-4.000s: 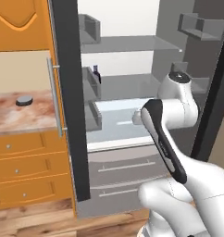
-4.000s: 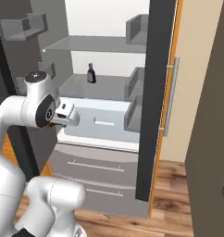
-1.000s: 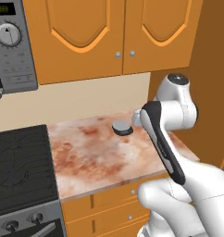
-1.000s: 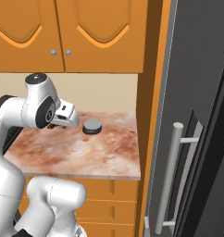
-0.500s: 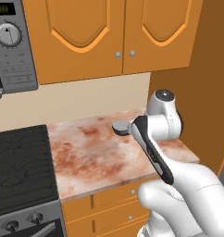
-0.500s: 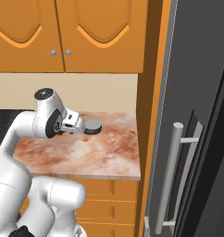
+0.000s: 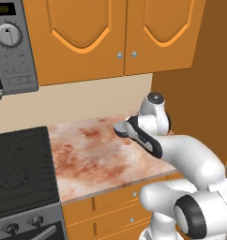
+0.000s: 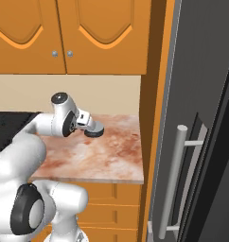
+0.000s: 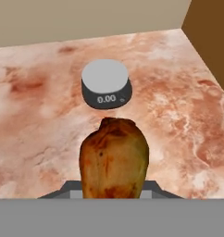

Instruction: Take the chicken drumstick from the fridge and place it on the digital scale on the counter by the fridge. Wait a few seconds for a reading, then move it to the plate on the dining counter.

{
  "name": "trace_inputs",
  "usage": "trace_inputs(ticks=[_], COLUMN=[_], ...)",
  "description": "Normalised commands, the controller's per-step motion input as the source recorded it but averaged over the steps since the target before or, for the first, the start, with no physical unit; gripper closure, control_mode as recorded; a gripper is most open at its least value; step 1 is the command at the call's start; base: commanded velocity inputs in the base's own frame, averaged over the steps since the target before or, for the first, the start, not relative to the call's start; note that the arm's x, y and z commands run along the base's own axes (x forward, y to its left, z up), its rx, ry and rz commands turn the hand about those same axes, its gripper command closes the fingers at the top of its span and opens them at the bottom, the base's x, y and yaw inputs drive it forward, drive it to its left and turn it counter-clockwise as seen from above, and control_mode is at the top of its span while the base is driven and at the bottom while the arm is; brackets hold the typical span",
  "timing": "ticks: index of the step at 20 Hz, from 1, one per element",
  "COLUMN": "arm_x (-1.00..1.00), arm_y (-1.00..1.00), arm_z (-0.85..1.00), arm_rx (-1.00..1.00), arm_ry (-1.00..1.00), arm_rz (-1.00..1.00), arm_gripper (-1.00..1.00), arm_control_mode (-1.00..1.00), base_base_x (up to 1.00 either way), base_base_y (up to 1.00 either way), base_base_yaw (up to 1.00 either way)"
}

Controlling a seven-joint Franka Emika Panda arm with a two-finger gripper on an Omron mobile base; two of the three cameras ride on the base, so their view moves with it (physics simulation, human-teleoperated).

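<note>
One chicken drumstick (image 9: 115,157) was held pinched between the jaws of the gripper (image 9: 115,187), above the counter (image 9: 178,120), short of the digital scale (image 9: 104,84). Released early, it could be dropped beside the disc.

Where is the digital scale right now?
The digital scale sits on the counter toward the back wall, with its top bare. In the hand view it lies just beyond the chicken drumstick that the gripper carries.
</note>
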Motion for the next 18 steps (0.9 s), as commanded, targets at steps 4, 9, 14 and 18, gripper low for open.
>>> trace_inputs(ticks=[4, 9, 14, 18], arm_x=[0.74, 0.53, 0.25, 0.34], arm_y=[-0.02, 0.0, 0.0, 0.0], arm_z=[-0.12, -0.48, -0.48, -0.2], arm_rx=[0.0, 0.0, 0.0, 0.0], arm_ry=[0.03, 0.0, -0.03, -0.01], arm_rz=[0.0, 0.0, 0.0, 0.0], arm_gripper=[1.0, 1.0, 1.0, 1.0], arm_control_mode=[-1.0, -1.0, -1.0, -1.0], base_base_x=[0.0, 0.0, 0.0, 0.0], base_base_y=[0.0, 0.0, 0.0, 0.0], base_base_yaw=[0.0, 0.0, 0.0, 0.0])
